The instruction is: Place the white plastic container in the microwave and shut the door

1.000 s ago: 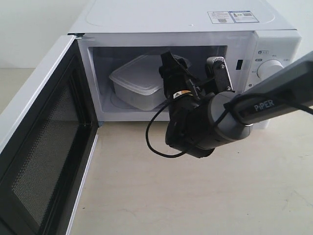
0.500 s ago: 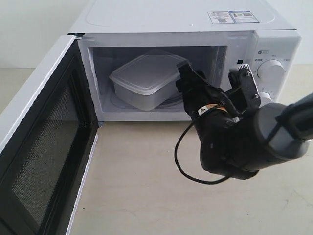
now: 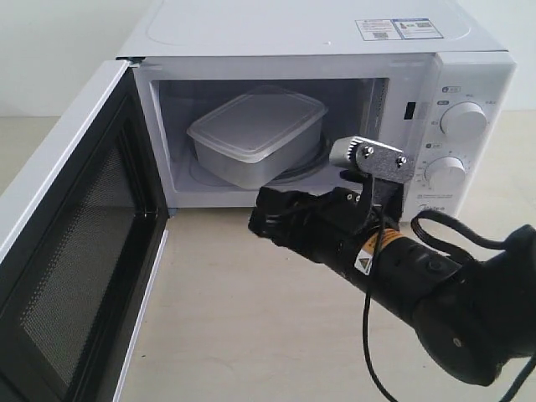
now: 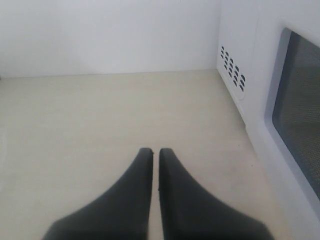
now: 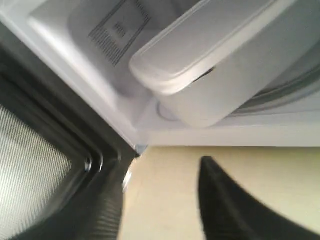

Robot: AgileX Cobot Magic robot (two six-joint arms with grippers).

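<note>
The white plastic container [image 3: 255,130] sits lidded on the glass turntable inside the microwave [image 3: 318,33]; the right wrist view shows it [image 5: 225,65] close above the gripper. The door [image 3: 75,243] stands wide open at the left, its black inner face and mesh window showing. My right gripper [image 3: 261,219] is outside the cavity, low over the table in front of the opening, pointing left toward the door. It [image 5: 162,167] is open with nothing between its fingers. My left gripper [image 4: 151,150] is shut and empty, over bare table beside the door's outer face [image 4: 300,115].
Two round knobs [image 3: 463,120] are on the microwave's right panel, behind the right arm. A black cable [image 3: 435,226] loops off the right wrist. The pale table [image 3: 234,318] spreads out in front of the microwave. Vent slots [image 4: 232,67] mark the microwave's side.
My right gripper has drawn back from the cavity mouth and swung round to point left at the door. The container has stayed put inside.
</note>
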